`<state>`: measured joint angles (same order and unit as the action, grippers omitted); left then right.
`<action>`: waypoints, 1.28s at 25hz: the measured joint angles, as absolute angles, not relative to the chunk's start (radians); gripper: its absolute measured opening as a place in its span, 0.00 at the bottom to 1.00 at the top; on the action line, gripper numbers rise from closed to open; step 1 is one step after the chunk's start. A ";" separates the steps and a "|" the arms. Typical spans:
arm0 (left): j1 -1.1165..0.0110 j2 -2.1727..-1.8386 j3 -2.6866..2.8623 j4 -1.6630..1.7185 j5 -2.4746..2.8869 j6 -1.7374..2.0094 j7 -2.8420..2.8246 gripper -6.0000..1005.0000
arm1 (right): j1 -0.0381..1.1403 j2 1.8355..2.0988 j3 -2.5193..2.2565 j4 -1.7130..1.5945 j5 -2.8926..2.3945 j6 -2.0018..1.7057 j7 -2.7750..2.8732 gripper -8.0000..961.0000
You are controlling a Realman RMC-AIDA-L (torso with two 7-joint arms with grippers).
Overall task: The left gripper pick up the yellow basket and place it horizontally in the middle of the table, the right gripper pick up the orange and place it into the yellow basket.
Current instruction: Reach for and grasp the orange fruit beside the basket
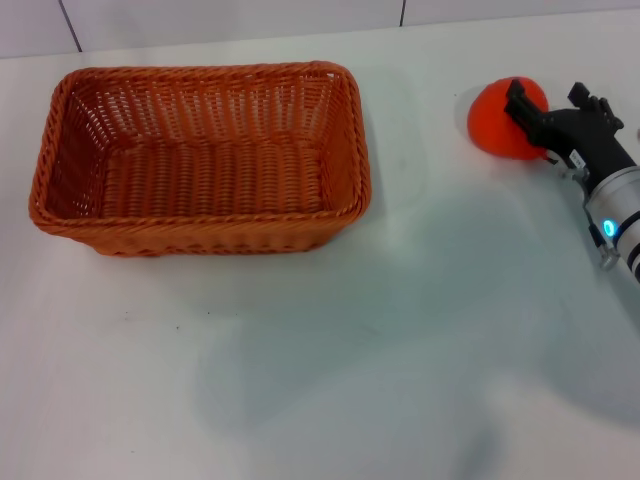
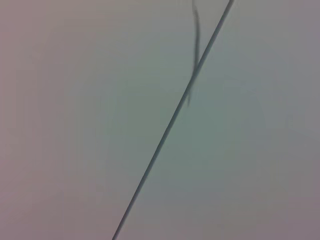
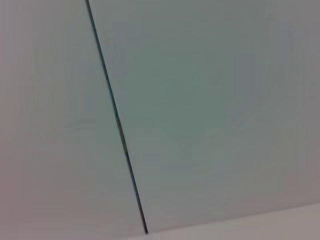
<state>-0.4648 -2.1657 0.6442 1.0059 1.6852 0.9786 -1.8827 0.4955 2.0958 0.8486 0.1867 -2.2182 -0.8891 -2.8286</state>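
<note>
Head view: right gripper (image 1: 528, 118) at the table's far right, black fingers (image 1: 522, 106) open at the orange (image 1: 497, 118), which sits low at the tabletop. White and silver arm with a blue light (image 1: 608, 228) trails toward the right edge. Yellow basket (image 1: 200, 160) stands upright, long side horizontal, on the white table (image 1: 330, 360), well apart to the left. Left gripper not visible; both wrist views show only pale panels with a dark seam (image 2: 165, 135).

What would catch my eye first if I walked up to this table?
Probably the big yellow wicker basket, sitting empty on the left of the white table. Next, the bright orange at the far right, with the robot's right claw reaching in from the right edge, its black fingers right at the fruit.
</note>
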 joint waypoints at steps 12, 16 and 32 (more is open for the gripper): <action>-0.437 -2.165 0.643 0.884 1.486 0.990 -1.699 0.86 | 0.515 2.086 0.854 0.172 -2.214 -0.797 -2.829 0.92; -0.434 -2.167 0.646 0.878 1.474 0.992 -1.686 0.86 | 0.530 2.086 0.849 0.171 -2.218 -0.790 -2.829 0.91; -0.445 -2.169 0.654 0.864 1.466 0.992 -1.635 0.86 | 0.558 2.094 0.832 0.196 -2.218 -0.743 -2.829 0.83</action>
<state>-0.4451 -2.1691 0.6535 0.8637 1.4665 0.9919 -1.6346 0.5575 2.0939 0.8315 0.1955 -2.2181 -0.7430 -2.8287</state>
